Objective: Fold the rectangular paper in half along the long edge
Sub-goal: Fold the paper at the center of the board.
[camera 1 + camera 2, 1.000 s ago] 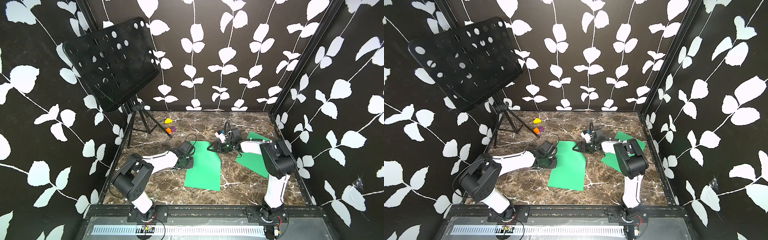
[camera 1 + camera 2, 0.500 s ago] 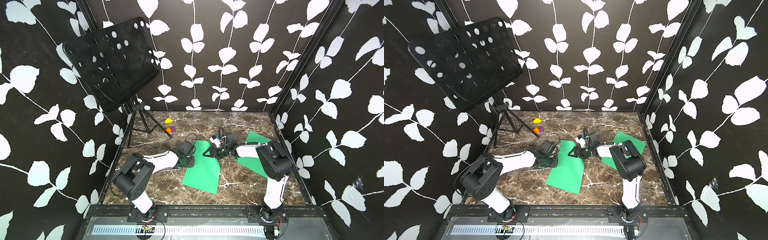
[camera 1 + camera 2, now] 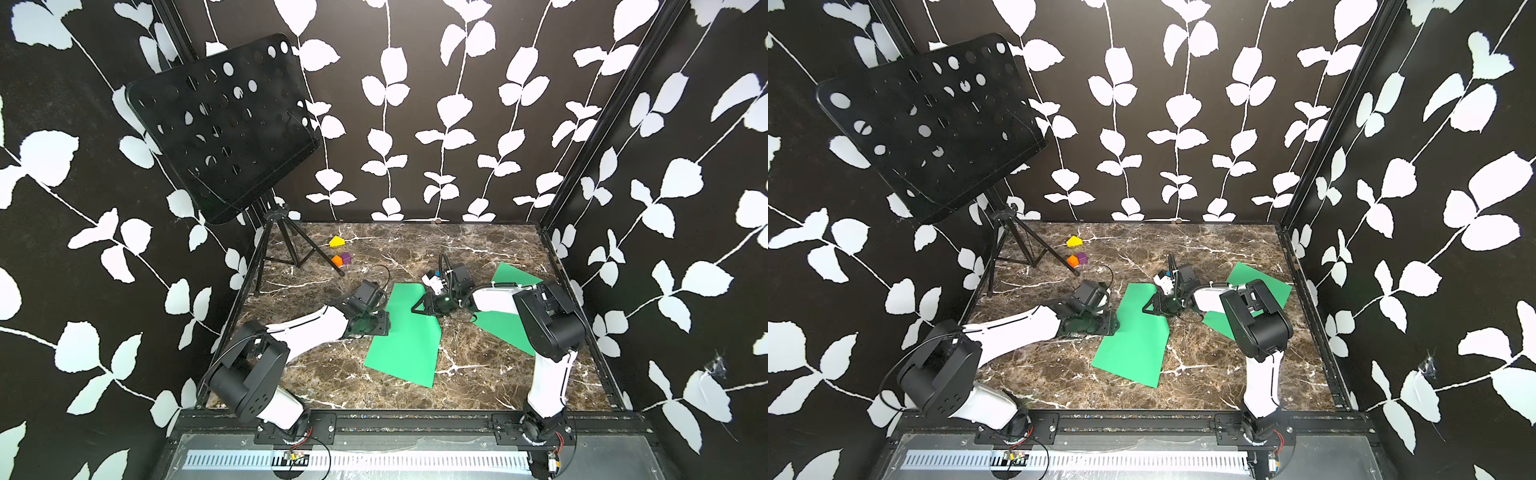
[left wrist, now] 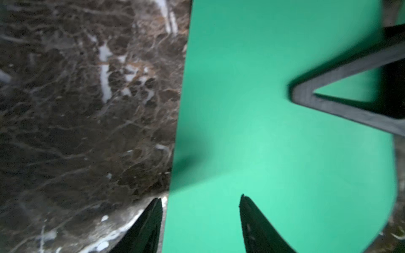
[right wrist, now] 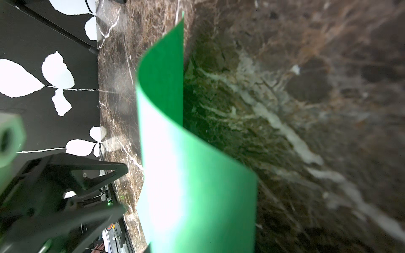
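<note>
The green paper (image 3: 401, 349) lies mid-bench (image 3: 324, 374), its long axis running back to front with the near end skewed left and the right edge curled up. The left pincer (image 4: 200, 210) gapes astride its left edge. The right pincer (image 3: 415, 309) sits at the curl; I cannot tell its grip.

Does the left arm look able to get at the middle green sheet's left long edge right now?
Likely yes: the left pincer sits at that edge of the middle green sheet, jaws apart and straddling it above the marble. The right pincer is at the sheet's far side, out of the way.
</note>
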Tool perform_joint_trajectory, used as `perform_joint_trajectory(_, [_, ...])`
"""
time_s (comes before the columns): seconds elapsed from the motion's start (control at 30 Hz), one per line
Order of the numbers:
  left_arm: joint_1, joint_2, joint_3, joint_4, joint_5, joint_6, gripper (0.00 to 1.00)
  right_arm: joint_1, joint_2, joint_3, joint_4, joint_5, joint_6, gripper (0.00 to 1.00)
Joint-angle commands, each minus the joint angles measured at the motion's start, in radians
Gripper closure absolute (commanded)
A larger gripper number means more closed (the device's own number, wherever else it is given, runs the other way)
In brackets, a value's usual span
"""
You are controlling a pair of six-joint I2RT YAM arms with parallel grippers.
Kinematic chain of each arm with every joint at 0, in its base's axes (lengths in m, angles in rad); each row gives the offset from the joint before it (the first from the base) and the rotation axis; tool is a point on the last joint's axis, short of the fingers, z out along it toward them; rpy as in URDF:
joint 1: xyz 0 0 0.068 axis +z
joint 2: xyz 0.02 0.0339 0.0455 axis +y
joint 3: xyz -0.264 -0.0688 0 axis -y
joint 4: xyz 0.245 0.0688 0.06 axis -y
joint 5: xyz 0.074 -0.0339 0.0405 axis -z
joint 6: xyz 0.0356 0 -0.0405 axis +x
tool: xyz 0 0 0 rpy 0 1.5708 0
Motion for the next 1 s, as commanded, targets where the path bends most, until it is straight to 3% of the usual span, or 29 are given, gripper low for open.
perform_joint_trajectory(0.0, [-0.011, 0.034, -0.008, 0.049, 0.107, 0.027, 0.37, -0.004, 0.023, 0.029, -0.007, -0.007, -0.012, 0.65])
perform_joint_trajectory(0.27, [-0.016, 0.149, 0.021, 0.047, 0.106, 0.076, 0.56, -0.003, 0.032, 0.038, -0.004, -0.023, -0.006, 0.64])
perform_joint_trajectory(0.4, [-0.016, 0.198, 0.039, 0.0, 0.072, 0.05, 0.68, -0.006, 0.019, 0.03, 0.004, -0.019, 0.008, 0.55])
perform_joint_trajectory(0.6, [-0.015, 0.235, 0.013, -0.028, 0.015, -0.026, 0.72, -0.026, -0.058, -0.065, 0.076, 0.031, 0.099, 0.3])
perform_joint_trajectory(0.7, [-0.015, 0.248, 0.003, -0.037, -0.009, -0.05, 0.72, -0.033, -0.129, -0.144, 0.125, 0.055, 0.157, 0.22])
perform_joint_trajectory(0.97, [-0.016, 0.277, 0.009, -0.034, -0.032, -0.07, 0.73, -0.03, -0.303, -0.336, 0.249, 0.107, 0.318, 0.2])
